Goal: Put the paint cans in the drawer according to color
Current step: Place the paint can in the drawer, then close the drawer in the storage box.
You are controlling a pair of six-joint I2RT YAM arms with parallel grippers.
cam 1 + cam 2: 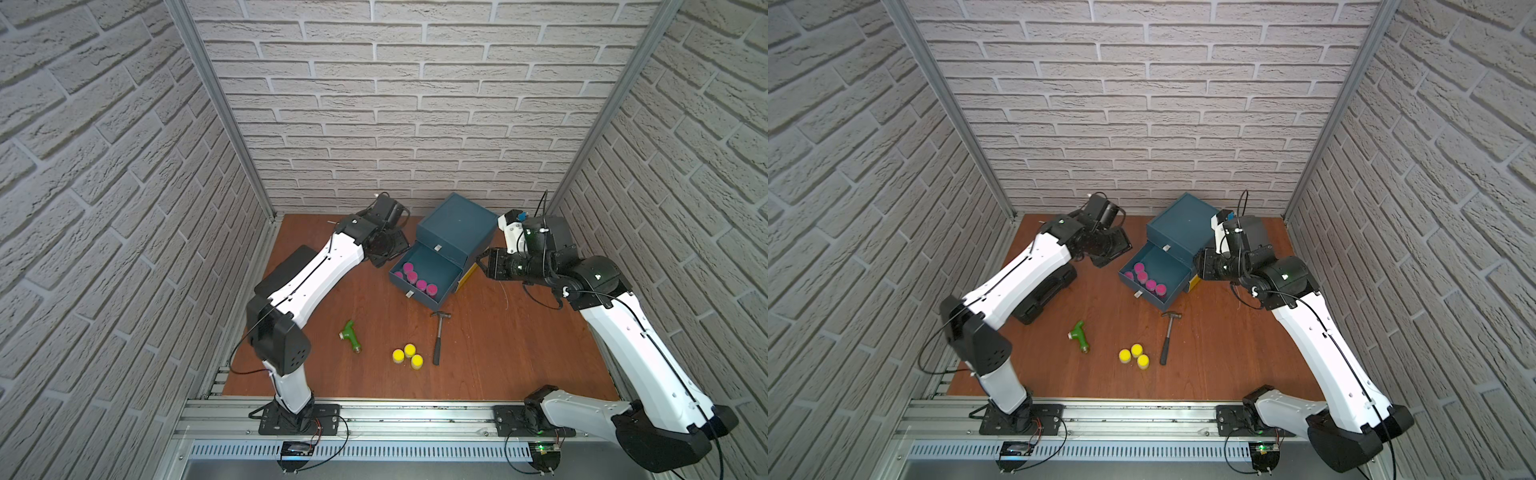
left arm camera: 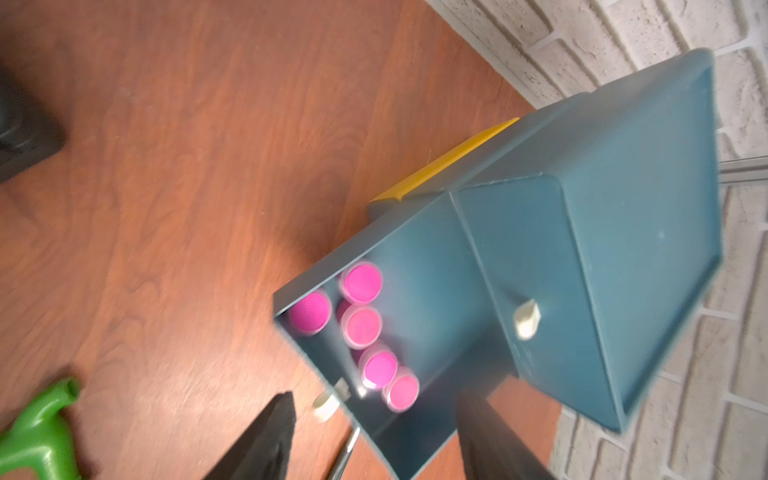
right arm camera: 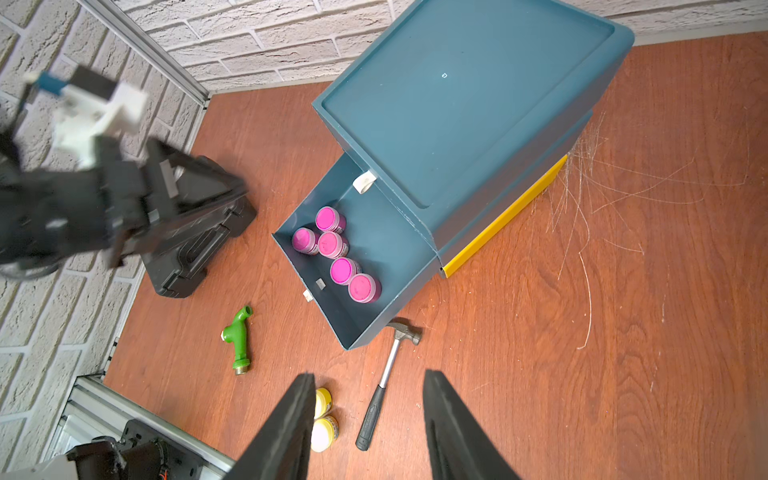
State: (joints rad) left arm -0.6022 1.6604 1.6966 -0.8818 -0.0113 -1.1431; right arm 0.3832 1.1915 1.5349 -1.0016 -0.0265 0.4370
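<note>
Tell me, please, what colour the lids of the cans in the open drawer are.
All five lids are magenta-pink, clearest in the right wrist view.

White shells with black joints on left arm (image 1: 316, 270) and right arm (image 1: 648, 353); thin black cables running along both; black base plates (image 1: 328, 417) at lower frame; tapered black fingers (image 3: 286, 436) in wrist views

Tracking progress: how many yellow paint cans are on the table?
3 yellow paint cans beside the hammer: one toward the green pipe fitting, one behind, one by its handle. Others may be hidden.
</note>
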